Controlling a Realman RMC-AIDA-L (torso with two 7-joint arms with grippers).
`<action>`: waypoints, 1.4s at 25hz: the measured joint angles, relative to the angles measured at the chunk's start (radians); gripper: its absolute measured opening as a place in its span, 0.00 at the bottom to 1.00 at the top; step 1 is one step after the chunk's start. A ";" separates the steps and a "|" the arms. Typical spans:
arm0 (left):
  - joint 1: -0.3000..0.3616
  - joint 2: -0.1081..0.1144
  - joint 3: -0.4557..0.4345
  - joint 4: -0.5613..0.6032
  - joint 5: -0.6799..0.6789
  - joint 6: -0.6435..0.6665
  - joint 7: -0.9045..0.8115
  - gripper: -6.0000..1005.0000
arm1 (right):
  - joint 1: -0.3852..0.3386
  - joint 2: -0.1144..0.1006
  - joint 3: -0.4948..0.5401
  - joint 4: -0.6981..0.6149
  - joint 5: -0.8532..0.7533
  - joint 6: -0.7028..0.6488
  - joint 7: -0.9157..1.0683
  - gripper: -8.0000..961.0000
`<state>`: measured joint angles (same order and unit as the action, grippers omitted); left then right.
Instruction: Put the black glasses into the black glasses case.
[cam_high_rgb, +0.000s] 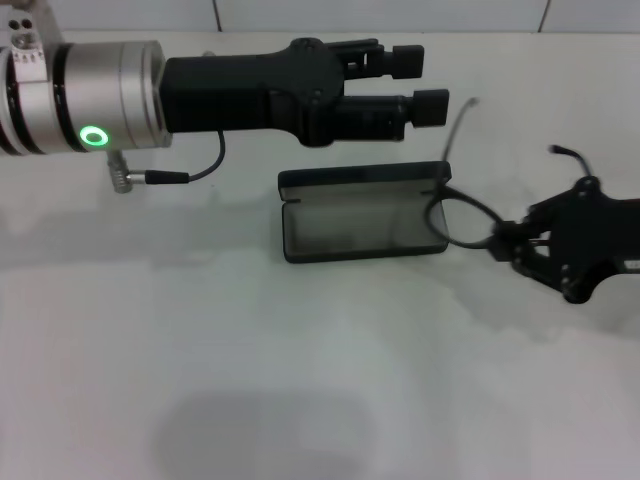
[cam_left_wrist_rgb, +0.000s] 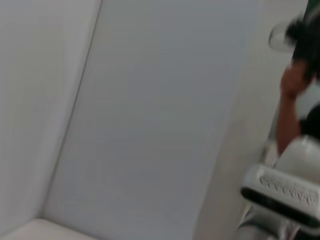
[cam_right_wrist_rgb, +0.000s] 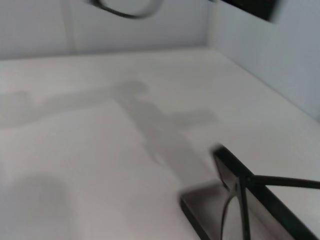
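— Two end effectors; where are yours?
— Your right end effector (cam_high_rgb: 497, 240) grips the black glasses (cam_high_rgb: 462, 215) beside the open black glasses case (cam_high_rgb: 362, 212) on the desk (cam_high_rgb: 300, 370). Your left end effector (cam_high_rgb: 420, 85) hovers unclenched behind the case.

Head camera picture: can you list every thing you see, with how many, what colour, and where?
glasses case: one, black with grey inside, lying open in the middle of the table.
glasses: one pair, thin black frame, held at the case's right end, one lens overlapping that end.
table: one, white, under everything.
wall: white tiles, along the back.
left gripper: one, black, on a silver arm, hanging behind the case, fingers apart, holding nothing.
right gripper: one, black, right of the case, fingers shut on the glasses.
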<state>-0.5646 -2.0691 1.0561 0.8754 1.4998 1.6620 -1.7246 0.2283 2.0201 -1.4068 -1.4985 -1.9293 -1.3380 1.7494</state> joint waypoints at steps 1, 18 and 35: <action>-0.015 0.006 -0.003 -0.031 -0.006 0.009 -0.024 0.77 | -0.001 0.000 0.000 0.018 0.029 -0.002 -0.049 0.13; -0.167 0.023 0.006 -0.326 0.071 0.097 -0.097 0.77 | 0.052 -0.003 0.154 0.534 0.515 -0.322 -0.941 0.12; -0.185 -0.007 -0.004 -0.360 0.047 0.186 -0.077 0.77 | 0.045 -0.003 0.160 0.622 0.519 -0.398 -1.170 0.11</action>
<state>-0.7495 -2.0765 1.0518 0.5155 1.5466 1.8476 -1.8018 0.2737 2.0171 -1.2466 -0.8768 -1.4102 -1.7363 0.5789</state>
